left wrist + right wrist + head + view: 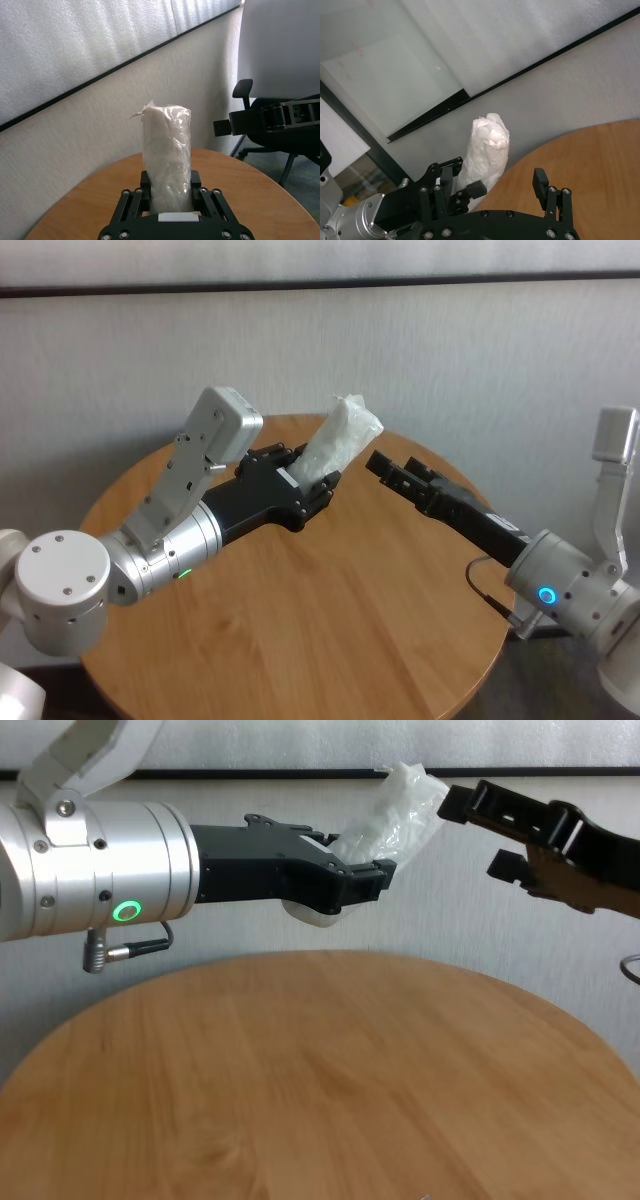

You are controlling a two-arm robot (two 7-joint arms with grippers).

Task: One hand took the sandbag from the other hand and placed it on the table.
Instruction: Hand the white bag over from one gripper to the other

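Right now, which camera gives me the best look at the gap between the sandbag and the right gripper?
The head view: the sandbag, clamped in the left gripper, stands clearly apart from the open right gripper above the table. The chest view makes them look nearly overlapping. The left wrist view shows the bag close up, the right gripper far off.

I get bright, even daylight | soft sheen on the table [330, 620] at frame centre | faint shadows below the arms | pale glare off the wall, upper left of left wrist view | mild softness throughout.
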